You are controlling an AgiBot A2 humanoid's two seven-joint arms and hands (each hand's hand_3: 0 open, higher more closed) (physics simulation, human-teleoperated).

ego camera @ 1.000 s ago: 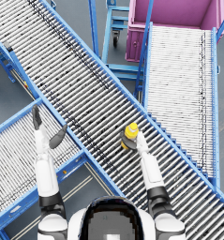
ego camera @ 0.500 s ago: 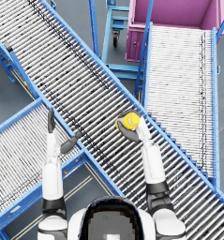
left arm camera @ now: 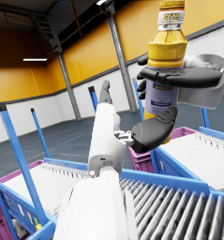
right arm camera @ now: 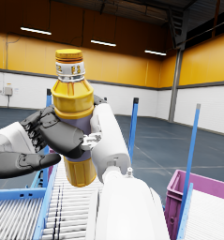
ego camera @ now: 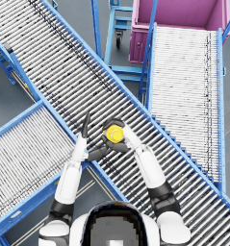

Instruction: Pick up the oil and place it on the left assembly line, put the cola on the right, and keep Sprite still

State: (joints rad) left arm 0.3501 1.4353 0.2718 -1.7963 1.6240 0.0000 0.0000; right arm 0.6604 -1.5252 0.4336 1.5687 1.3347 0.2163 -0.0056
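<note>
Above conveyor rollers (ego camera: 63, 72), oil bottle (right arm camera: 73, 101) in right hand (right arm camera: 57, 133), left hand (ego camera: 95, 153) open-fingered alongside.

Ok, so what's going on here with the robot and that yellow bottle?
The robot's right hand grips the oil bottle around its middle, holding it upright in the air above the long diagonal roller conveyor. Its left hand reaches in close by the bottle's base with fingers spread, not gripping it. The bottle has not been set on the left line yet.
</note>
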